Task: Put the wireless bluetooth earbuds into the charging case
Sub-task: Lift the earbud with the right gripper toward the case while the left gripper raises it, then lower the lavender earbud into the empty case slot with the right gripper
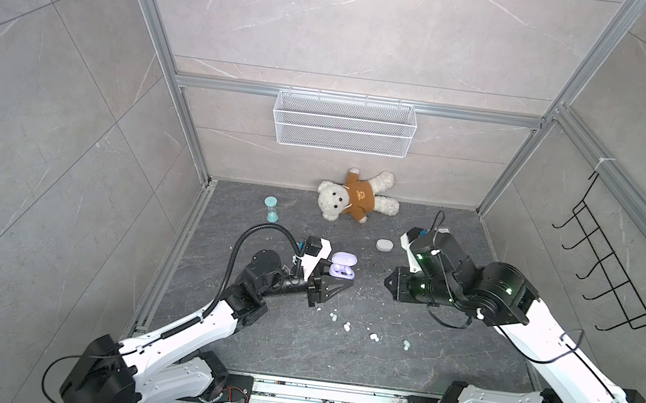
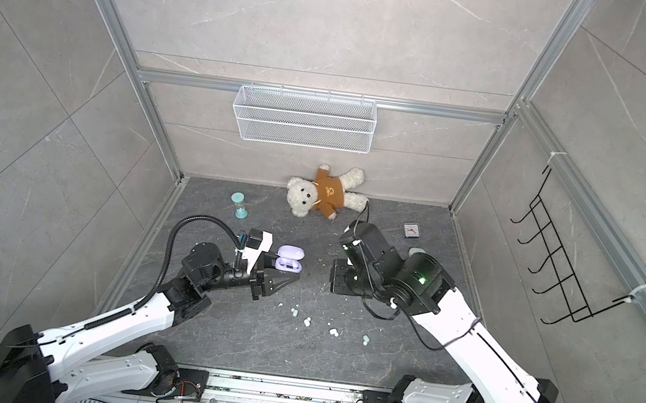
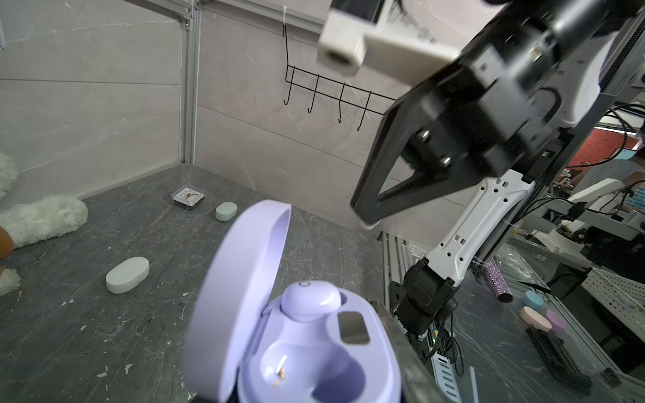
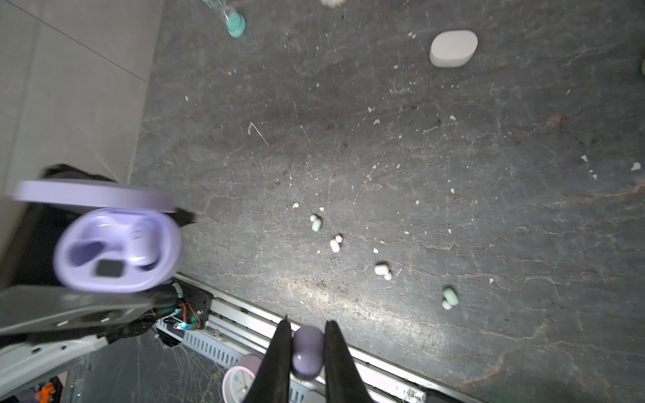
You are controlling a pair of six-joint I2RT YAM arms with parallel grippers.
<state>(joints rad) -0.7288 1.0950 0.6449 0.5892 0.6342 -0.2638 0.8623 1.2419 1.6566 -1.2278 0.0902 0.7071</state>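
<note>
The left arm [image 1: 180, 327] and right arm [image 1: 537, 354] wear glossy white angular shells between chunky black joint housings. A ribbed black hose [image 1: 237, 250] runs along the left, and thin black cables [image 1: 446, 324] along the right, whose joints show green lights [image 1: 508, 291]. The left end effector [image 1: 342, 279] and right end effector [image 3: 363, 216] have flat black triangular fingers, the right one with two silver screws [image 3: 424, 134].

The oval lilac plastic charging case [image 3: 303, 373] is smooth with a soft satin sheen, as is the lilac plastic earbud [image 3: 309, 301] seated in it (a small glossy dark panel [image 3: 353, 328] beside it glints). The other lilac plastic earbud [image 4: 307, 352] has a slight gloss. The dark grey stone-look tabletop [image 4: 453, 157] is matt and veined. The white-and-brown teddy bear [image 1: 359, 200] is fluffy plush; the white wire-mesh basket [image 1: 343, 123] looks like coated metal.
</note>
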